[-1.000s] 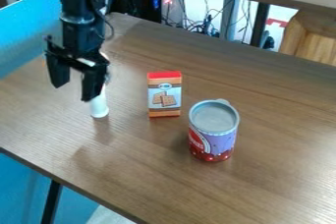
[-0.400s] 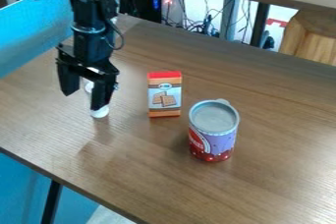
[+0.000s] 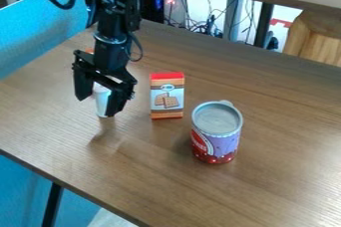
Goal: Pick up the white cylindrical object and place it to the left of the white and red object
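Wood-grain tabletop [image 3: 266, 191] here, with tangled cables [image 3: 208, 24] in the background. So there's a white cylinder [image 3: 102, 102] standing on the wood, partly hidden behind the black gripper [image 3: 100, 103], which is released, fingers spread apart. Next over is an upright cracker box [image 3: 166, 99], then a red-and-purple canister [image 3: 216, 134] with a gray top, closer to the camera.

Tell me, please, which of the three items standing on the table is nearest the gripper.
The white item, partly hidden behind the gripper; the orange box and purple container stand farther right.
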Controlling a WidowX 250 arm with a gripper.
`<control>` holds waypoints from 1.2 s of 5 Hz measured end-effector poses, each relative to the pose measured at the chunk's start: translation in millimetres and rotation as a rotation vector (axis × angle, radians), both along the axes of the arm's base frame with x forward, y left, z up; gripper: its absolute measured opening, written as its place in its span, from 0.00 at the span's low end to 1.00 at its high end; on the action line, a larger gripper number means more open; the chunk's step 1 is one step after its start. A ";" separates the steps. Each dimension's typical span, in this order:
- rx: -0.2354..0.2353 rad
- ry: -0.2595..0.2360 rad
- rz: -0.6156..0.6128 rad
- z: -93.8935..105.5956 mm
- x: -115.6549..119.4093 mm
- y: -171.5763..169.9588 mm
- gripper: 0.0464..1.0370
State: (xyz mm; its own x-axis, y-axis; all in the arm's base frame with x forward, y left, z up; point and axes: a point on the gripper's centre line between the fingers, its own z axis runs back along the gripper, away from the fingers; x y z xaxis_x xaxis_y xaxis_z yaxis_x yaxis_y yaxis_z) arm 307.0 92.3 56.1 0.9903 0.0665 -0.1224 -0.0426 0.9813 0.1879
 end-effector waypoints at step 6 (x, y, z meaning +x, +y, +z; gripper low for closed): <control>0.021 0.026 0.094 -3.3 37.2 4.8 0.91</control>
State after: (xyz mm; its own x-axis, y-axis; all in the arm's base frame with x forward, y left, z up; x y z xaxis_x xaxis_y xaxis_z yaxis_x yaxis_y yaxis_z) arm 344.1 97.1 52.8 0.9761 0.1614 -0.1458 -0.1288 0.9691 0.2106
